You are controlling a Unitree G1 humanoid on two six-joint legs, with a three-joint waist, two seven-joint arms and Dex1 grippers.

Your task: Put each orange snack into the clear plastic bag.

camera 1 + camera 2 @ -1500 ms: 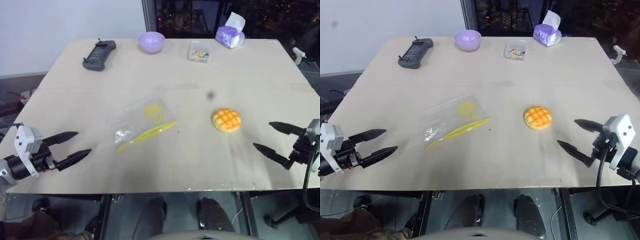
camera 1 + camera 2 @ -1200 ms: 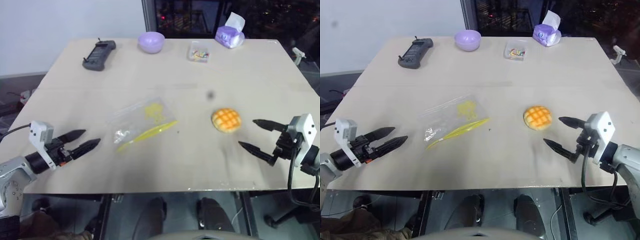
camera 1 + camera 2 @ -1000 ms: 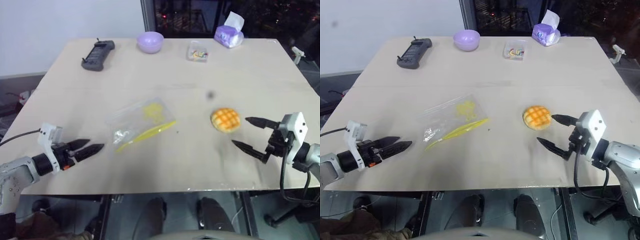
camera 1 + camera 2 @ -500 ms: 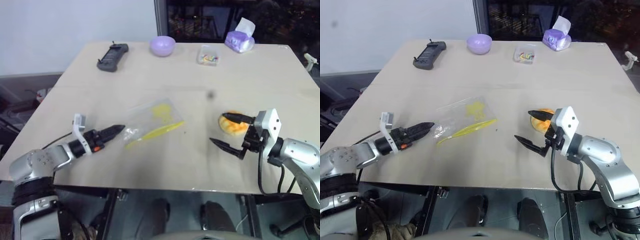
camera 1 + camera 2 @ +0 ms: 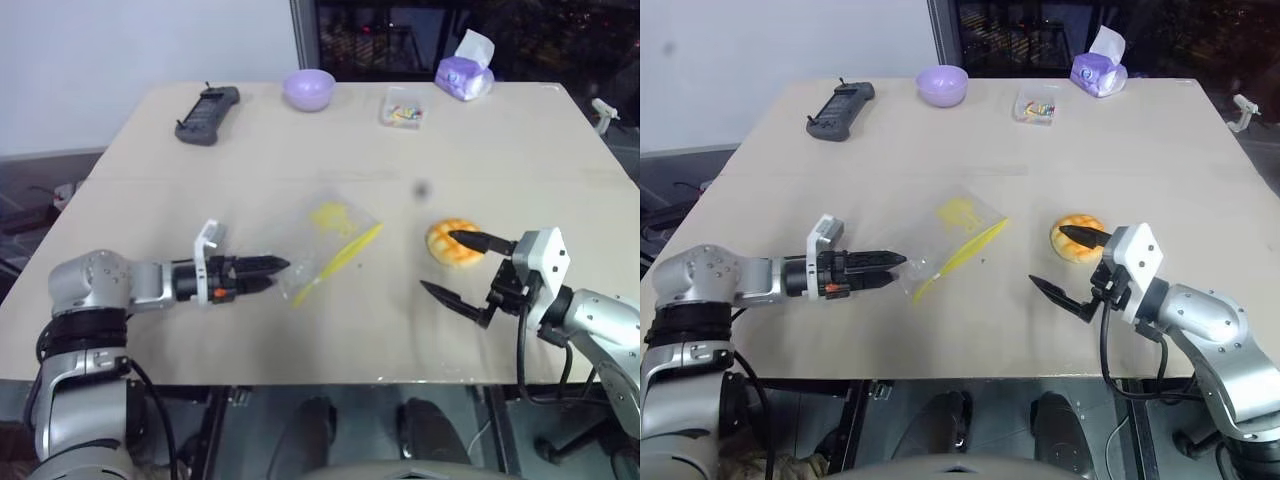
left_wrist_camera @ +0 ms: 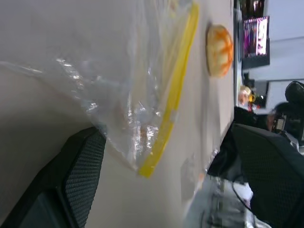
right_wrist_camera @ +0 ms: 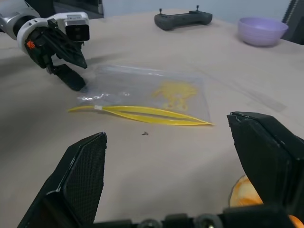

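The left gripper (image 5: 268, 276) is standing open, its tips at the near corner of the bag (image 5: 328, 247), left of the frame's center. The right gripper (image 5: 462, 270) is also spread wide, one finger reaching over the bun (image 5: 447, 243) at center right. The bun is lying on the table (image 5: 520, 150), outside the bag, so I judge nothing is packed yet.

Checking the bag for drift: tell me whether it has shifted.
Yes. The clear plastic bag has slid toward the orange snack, pushed by the open left gripper.
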